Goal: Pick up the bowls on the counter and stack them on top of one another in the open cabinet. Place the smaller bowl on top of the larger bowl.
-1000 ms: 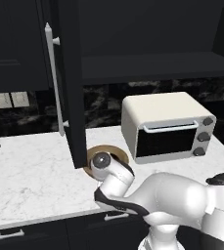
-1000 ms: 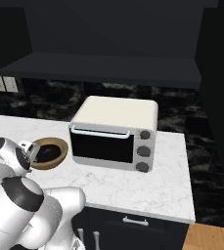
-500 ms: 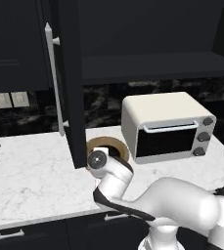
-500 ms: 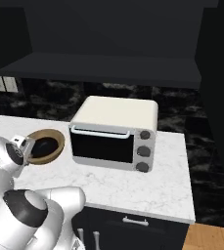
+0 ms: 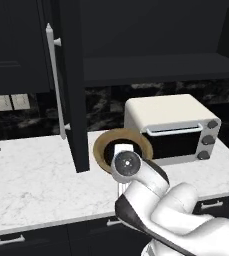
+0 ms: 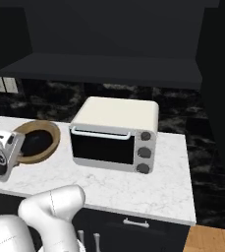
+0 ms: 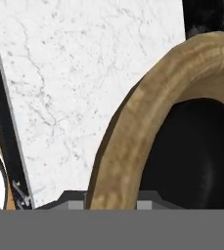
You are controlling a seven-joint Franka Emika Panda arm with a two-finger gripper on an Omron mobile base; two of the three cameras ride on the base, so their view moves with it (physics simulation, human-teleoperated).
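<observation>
Above the marble counter beside the toaster oven, the fingers apparently pinch the wooden bowl's rim.

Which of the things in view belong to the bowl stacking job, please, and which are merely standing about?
Job: wooden bowl, black bowl sitting inside it, hand closed on the wooden rim, counter, open cabinet.

Standing about: toaster oven, wall sockets, lower drawers.

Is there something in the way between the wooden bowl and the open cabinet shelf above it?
Nothing visible blocks it. The wooden bowl, with the black bowl inside, is held just above the counter left of the toaster oven. The gripper is at its rim. The shelf lies above; the open cabinet door stands just left of the bowl.
</observation>
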